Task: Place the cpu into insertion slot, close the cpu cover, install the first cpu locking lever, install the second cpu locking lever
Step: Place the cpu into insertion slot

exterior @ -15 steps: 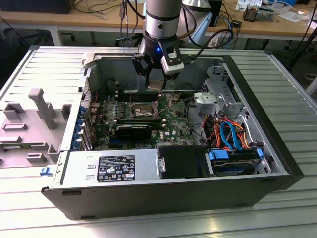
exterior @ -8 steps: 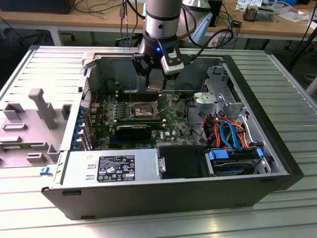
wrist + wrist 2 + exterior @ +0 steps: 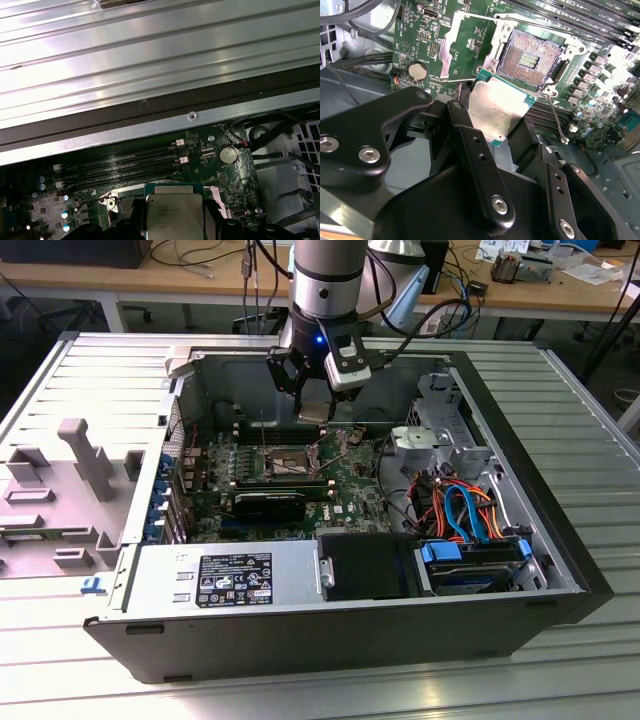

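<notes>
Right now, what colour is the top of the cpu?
Silvery-grey, with a green border; the second wrist view shows the cpu best.

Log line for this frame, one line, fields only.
gripper: shut on cpu | cpu: in air near insertion slot, not seated | insertion slot: empty | cpu cover: open

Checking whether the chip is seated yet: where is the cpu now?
In the second wrist view the cpu is held in the gripper, not yet seated, beside the empty insertion slot.
</notes>
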`<action>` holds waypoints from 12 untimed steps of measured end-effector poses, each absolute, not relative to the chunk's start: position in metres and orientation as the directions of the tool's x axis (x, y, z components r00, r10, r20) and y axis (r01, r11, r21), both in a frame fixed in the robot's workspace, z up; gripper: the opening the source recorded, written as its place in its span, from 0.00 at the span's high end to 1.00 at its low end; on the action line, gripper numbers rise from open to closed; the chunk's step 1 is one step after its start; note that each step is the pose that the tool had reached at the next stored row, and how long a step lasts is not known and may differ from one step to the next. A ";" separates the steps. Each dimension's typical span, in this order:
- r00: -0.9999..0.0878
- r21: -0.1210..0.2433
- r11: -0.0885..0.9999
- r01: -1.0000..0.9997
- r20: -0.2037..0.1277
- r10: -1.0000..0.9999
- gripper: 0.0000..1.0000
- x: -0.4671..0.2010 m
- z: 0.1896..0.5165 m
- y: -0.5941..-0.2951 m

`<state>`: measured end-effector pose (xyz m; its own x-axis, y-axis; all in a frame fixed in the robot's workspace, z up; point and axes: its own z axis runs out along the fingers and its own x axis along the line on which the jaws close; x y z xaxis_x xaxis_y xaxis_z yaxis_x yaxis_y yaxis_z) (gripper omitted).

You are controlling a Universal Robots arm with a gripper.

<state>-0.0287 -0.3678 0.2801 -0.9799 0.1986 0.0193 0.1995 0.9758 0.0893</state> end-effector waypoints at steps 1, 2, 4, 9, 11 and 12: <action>-0.980 0.089 0.976 0.200 0.019 0.199 0.45 -0.029 0.280 -0.368; -0.980 0.089 0.976 0.200 0.019 0.200 0.45 -0.029 0.280 -0.368; -0.980 0.089 0.975 0.201 0.019 0.200 0.45 -0.029 0.280 -0.368; -0.979 0.089 0.975 0.204 0.019 0.203 0.45 -0.029 0.280 -0.368; -0.979 0.089 0.975 0.205 0.019 0.204 0.45 -0.029 0.280 -0.368; -0.979 0.089 0.975 0.205 0.019 0.205 0.45 -0.029 0.280 -0.368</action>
